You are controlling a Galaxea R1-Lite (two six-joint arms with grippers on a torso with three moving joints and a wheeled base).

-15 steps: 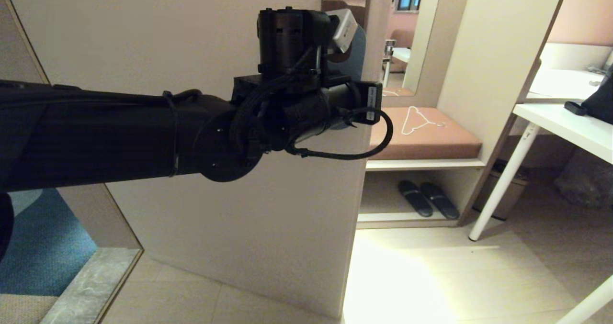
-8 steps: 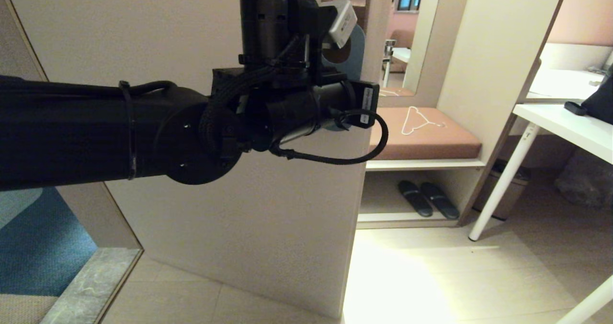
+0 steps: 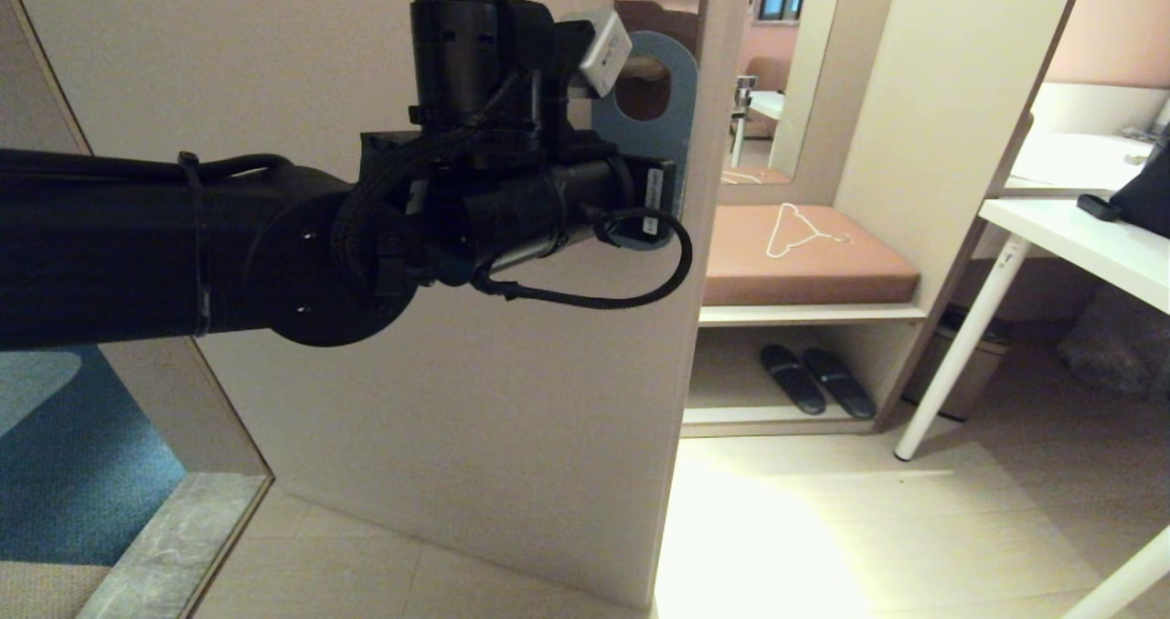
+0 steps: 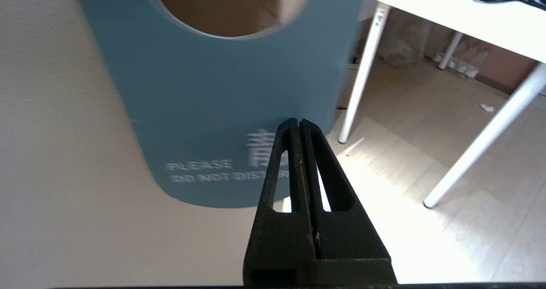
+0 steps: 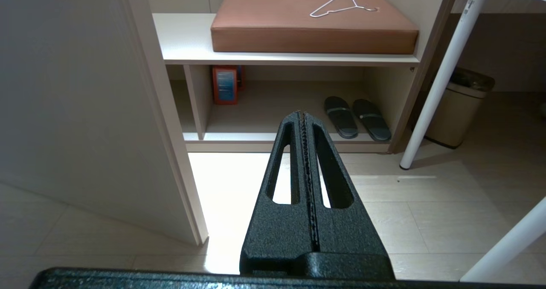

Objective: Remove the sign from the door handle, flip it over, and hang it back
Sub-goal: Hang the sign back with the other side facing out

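Fingers of the left gripper point(image 4: 299, 122) are shut in front of the blue sign point(image 4: 204, 105), upright, hole uppermost; the left arm has shifted left since before.

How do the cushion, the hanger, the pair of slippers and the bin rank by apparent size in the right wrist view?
1. cushion
2. pair of slippers and bin: look alike, and the bin is partly hidden, so unranked
3. hanger

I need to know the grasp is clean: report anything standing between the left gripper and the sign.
Nothing visible does. The left gripper is shut right at the sign, its fingers empty, in front of the lower part of the blue face. The right gripper hangs parked, away from it.
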